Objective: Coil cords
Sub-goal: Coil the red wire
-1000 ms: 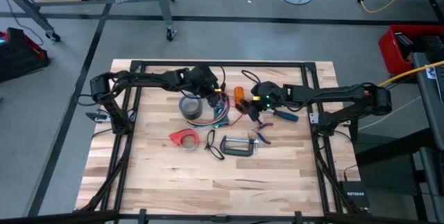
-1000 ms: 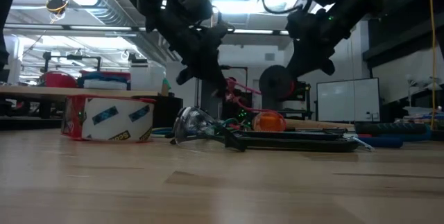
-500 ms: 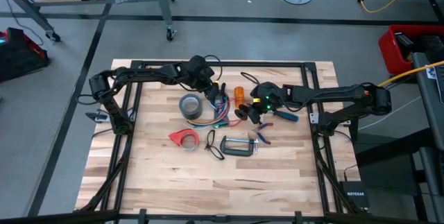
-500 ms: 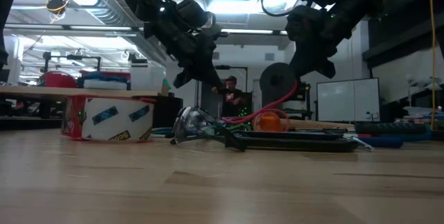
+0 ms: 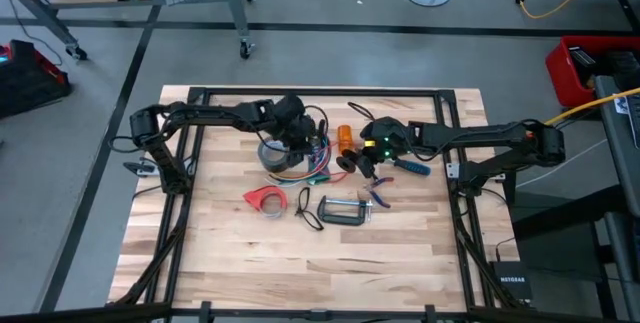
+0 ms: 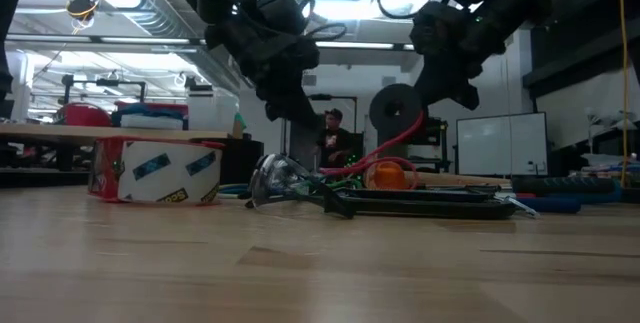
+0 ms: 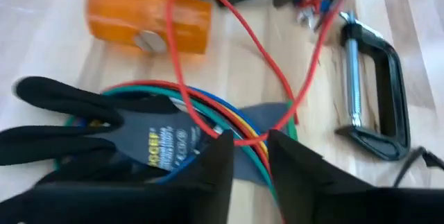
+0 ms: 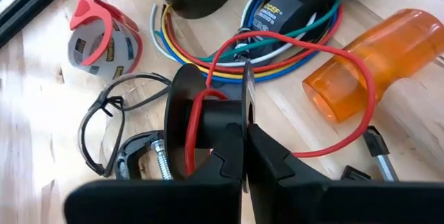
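Observation:
The cords (image 5: 308, 167) lie as a loose coil of red, green, blue and yellow wires on a black glove (image 7: 139, 141), beside the grey tape roll. One red cord (image 8: 350, 123) runs up from the coil to a black spool (image 8: 201, 116), which my right gripper (image 8: 246, 160) is shut on, above the table's middle. My left gripper (image 7: 248, 156) hovers open over the coil (image 7: 208, 113). The red cord (image 7: 243, 139) crosses just beyond its fingertips; whether it touches them I cannot tell. My right gripper pinches one thin flange (image 8: 248, 99) of the spool between its two fingers, slanting down from the table's right side. The spool (image 6: 395, 113) hangs clear of the table. Red cord is wound on its core (image 8: 201, 109) and sags slack down to the coil.
Around the coil lie a grey tape roll (image 5: 275, 153), an orange cylinder (image 5: 344, 135), a red tape dispenser (image 5: 265, 199), safety glasses (image 5: 305, 209), a C-clamp (image 5: 343, 211) and a blue-handled tool (image 5: 410, 166). A person (image 6: 332, 135) stands beyond the table. The near half shows bare wood.
My left gripper swung toward the far edge and came back over the coil, rolling its wrist. The red cord that looped beside its fingers a second ago now runs from the spool down to the table in a slack curve. My right gripper has kept the spool in place.

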Controlling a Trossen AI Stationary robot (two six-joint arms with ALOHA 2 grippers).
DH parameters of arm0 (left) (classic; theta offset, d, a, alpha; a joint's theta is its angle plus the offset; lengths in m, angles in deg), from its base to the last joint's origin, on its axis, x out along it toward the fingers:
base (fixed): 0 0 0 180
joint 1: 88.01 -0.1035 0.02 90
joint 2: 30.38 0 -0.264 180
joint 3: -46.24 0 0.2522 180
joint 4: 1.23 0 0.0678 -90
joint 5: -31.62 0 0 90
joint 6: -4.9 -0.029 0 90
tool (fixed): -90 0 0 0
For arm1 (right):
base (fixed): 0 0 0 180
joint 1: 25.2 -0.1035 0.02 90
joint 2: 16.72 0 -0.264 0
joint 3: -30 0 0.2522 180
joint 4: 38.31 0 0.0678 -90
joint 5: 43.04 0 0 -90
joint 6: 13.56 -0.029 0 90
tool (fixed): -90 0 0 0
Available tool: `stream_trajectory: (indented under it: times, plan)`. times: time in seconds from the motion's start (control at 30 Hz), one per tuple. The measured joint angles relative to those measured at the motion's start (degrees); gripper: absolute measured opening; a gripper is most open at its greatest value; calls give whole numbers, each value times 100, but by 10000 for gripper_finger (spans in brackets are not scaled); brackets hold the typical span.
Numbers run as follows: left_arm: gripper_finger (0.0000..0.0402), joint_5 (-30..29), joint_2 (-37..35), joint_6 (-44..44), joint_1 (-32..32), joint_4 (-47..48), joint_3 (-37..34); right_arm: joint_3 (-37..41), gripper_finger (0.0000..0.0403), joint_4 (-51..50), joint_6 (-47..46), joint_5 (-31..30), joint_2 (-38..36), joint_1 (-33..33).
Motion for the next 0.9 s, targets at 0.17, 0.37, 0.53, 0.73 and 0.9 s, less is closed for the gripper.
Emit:
stream_trajectory:
  times: [0.17, 0.37, 0.53, 0.73, 0.9]
  plan:
    - [139, -47, 0, -775, 349, -54, 0, 0, 5, 118, -8, 48, -86, 0]
    - [154, -347, 49, -1636, 823, -502, -21, 0, 5, 677, -17, 331, -86, -2]
    - [155, -1121, 212, -2096, 1102, -603, -33, 0, 5, 906, -19, 489, -87, -2]
    - [155, -1216, 401, -2204, 1212, -643, -33, 0, 5, 1084, -18, 552, -87, -2]
    - [155, -1430, 537, -2212, 1219, -691, -31, 0, 5, 1080, -18, 654, -85, -2]
